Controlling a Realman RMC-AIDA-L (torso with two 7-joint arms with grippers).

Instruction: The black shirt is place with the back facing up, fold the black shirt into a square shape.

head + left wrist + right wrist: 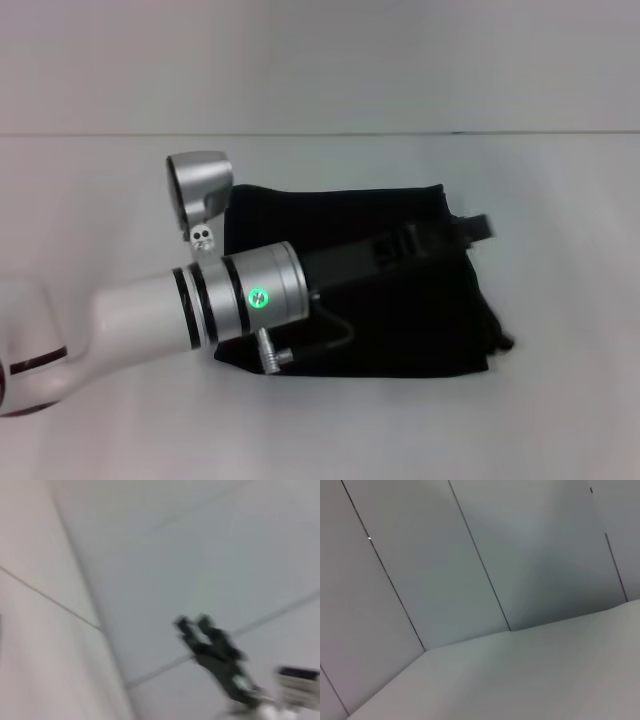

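Observation:
The black shirt [400, 330] lies on the white table as a folded, roughly rectangular bundle in the middle of the head view. My left arm reaches across it from the left, its silver wrist over the shirt's left part. The black left gripper [476, 228] is over the shirt's far right edge, dark against dark cloth. Whether it holds any cloth is hidden. In the left wrist view a black gripper on a silver wrist, my right gripper [193, 624], shows blurred and far off, away from the shirt. The right wrist view shows only bare panels.
The white table [560, 420] spreads on all sides of the shirt, with its far edge meeting a pale wall [320, 60]. A thin cable loops from the left wrist over the shirt's near left part.

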